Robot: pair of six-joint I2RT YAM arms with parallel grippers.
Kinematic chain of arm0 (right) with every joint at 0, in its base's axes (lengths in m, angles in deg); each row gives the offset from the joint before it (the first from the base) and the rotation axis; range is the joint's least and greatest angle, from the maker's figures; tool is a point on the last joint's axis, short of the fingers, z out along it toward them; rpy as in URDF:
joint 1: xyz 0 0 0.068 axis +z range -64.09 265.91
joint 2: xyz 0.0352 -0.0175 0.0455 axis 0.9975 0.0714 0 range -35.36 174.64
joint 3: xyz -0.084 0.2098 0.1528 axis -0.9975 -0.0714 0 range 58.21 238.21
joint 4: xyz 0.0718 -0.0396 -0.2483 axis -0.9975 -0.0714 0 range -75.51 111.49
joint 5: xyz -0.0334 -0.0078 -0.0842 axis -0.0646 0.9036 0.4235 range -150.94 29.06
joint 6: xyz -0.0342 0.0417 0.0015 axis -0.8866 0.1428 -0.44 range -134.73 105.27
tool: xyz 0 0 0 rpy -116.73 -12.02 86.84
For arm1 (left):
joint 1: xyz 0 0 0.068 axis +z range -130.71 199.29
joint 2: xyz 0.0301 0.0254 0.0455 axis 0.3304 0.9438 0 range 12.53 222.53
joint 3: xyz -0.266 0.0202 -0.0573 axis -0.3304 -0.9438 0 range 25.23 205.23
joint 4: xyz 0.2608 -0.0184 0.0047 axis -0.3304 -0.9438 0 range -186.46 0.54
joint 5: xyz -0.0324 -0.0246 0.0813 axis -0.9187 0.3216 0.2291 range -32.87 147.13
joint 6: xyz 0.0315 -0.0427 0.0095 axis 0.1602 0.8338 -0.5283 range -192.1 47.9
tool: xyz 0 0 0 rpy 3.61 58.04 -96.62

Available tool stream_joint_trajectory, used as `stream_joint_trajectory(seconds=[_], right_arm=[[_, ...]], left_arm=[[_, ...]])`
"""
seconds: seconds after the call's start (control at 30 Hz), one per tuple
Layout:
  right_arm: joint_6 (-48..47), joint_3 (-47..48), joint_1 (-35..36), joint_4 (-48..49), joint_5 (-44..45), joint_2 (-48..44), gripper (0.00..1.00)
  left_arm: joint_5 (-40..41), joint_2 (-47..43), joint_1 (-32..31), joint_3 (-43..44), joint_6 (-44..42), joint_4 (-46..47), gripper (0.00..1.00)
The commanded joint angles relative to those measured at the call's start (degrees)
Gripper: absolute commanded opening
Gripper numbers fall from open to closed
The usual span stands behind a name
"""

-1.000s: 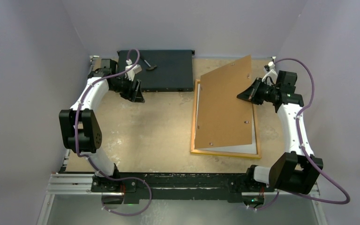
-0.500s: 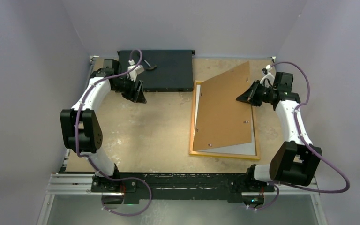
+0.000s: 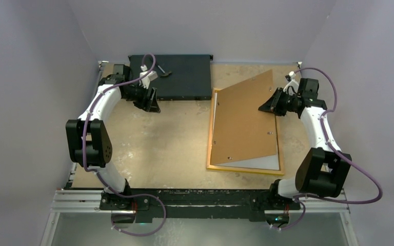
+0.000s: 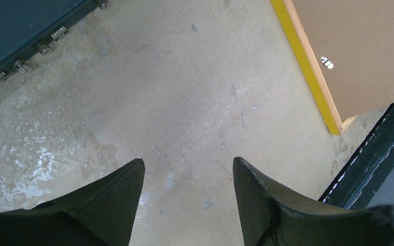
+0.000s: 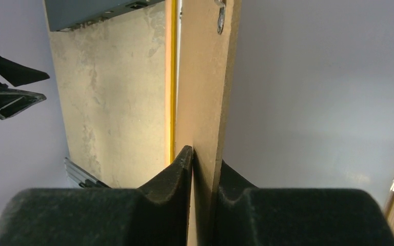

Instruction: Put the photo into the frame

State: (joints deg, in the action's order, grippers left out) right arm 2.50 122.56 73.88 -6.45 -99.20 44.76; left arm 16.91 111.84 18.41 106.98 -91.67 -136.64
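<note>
- Brown backing board is what my right gripper is clenched on. The wrist view shows a finger pressed flat against each face at its right edge.
- It hangs tilted over the frame. Its left edge is down along the frame's left side and its right edge is raised in my grip.
- White paper shows inside the yellow border, as a wedge along the near edge and a thin strip at the left. I take it for the photo lying face down on the pane, so the main step looks done.
- As I judge it, what is left is to lay the board flat over the print, let go, and perhaps turn the small metal tabs on its back.
- The photo lies below and to the left of my right gripper, mostly hidden under the board. The gripper does not touch it.
- My left gripper is spread wide and holds nothing. It hovers over the bare table beside the black box, well apart from the frame.
</note>
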Motion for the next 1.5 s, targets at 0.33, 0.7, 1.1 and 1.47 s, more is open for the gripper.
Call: stream_joint_trajectory(seconds=[0.33,0.7,1.1,1.47], right_arm=[[-2.84,2.79,2.76,3.76,3.63,1.96,0.36],[-2.64,4.68,8.77,2.19,16.43,4.59,0.50],[-2.20,2.44,8.74,1.93,25.42,2.40,0.90],[-1.21,1.82,8.72,0.93,32.89,2.37,0.99]], left_arm=[[-0.49,-0.21,-0.40,0.16,0.67,1.65,0.62],[-0.38,-0.51,-0.40,-0.66,0.53,1.73,0.62],[-0.86,-0.24,-0.41,-0.98,0.59,1.89,0.61],[-1.03,-0.43,-0.49,-1.13,0.07,1.52,0.60]])
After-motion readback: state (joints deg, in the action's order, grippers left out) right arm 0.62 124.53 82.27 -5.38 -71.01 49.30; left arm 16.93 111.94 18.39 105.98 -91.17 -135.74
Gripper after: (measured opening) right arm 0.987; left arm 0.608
